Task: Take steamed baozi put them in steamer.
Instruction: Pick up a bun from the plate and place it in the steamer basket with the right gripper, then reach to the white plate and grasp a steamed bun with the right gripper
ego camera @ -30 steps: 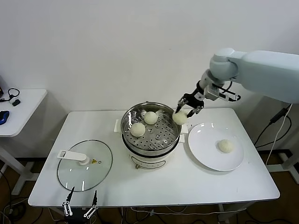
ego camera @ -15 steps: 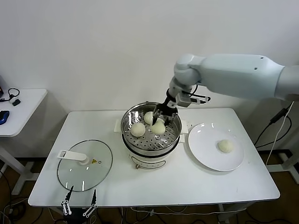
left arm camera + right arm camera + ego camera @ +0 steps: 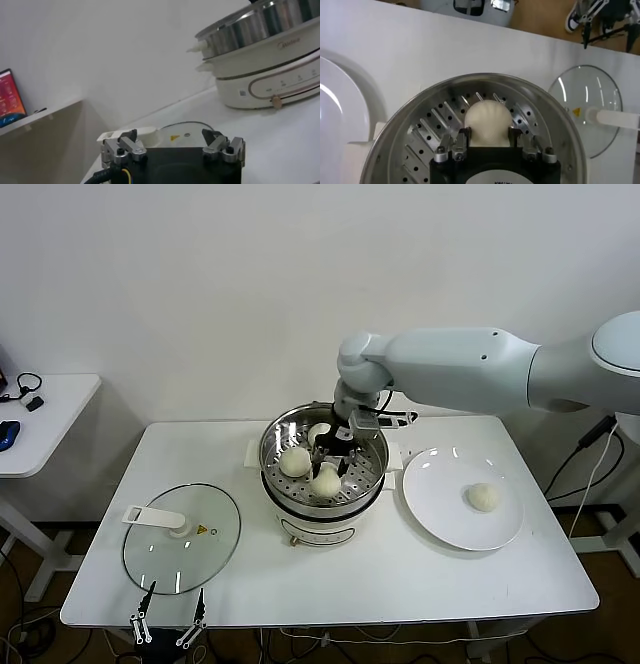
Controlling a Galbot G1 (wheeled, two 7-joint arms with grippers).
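Head view gives you the clearest count: two small round cream-white dough buns already rest on the perforated floor of the round shiny stainless-steel steamer basket [image 3: 325,452], one [image 3: 294,461] on the left side and one [image 3: 318,431] toward the back, partly behind your arm. A third bun [image 3: 326,480] is down inside the basket near its front rim, and your right pincer [image 3: 331,465] is closed on it from above. The right wrist view confirms that grip: the dome of the bun [image 3: 488,116] sits squeezed between the two fingers [image 3: 461,143], just over the holes of the basket floor [image 3: 425,135].

So by my reading you are three-quarters through. Two buns are placed, the third needs only to be let go, and the fourth bun [image 3: 484,497] lies alone on the flat white round plate [image 3: 440,514] to the right of the steamer, untouched.

Your left pincer [image 3: 169,624] is parked low at the near edge of the white counter [image 3: 400,574], beside the round glass lid with the white handle [image 3: 180,536]; in the left wrist view its fingers [image 3: 122,149] stand apart with nothing between them.

Harder to judge: whether the held bun already touches the steamer floor or hangs just above it, since both views show it from above. The back bun is half hidden by the wrist, and the right wrist view shows neither of the two placed buns.
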